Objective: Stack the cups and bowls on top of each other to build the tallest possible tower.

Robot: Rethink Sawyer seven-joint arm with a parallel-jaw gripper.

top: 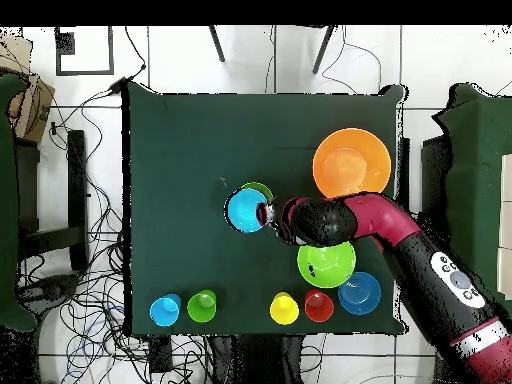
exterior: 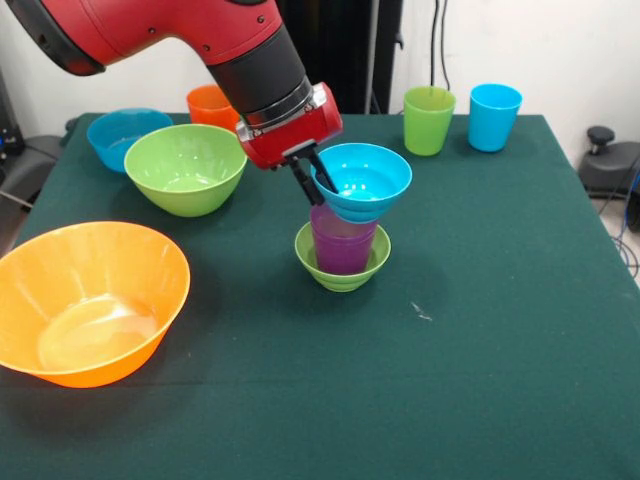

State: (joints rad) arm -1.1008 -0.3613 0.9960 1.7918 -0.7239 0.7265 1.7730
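Note:
My gripper (exterior: 313, 182) is shut on the rim of the small blue bowl (exterior: 363, 180), holding it tilted just above the purple cup (exterior: 342, 243). The purple cup stands in the small green bowl (exterior: 342, 270) at mid table. In the overhead view the gripper (top: 266, 213) holds the small blue bowl (top: 244, 210) over the small green bowl (top: 260, 189). The green cup (exterior: 428, 119) and light blue cup (exterior: 494, 116) stand at the far right. The orange cup (exterior: 208, 104) is partly hidden behind my arm. The yellow cup (top: 284, 308) shows only in the overhead view.
The very large orange bowl (exterior: 90, 298) sits at the near left. The medium green bowl (exterior: 185, 167) and the medium blue bowl (exterior: 125, 136) stand at the far left. A small white speck (exterior: 421, 314) lies on the green cloth right of the stack.

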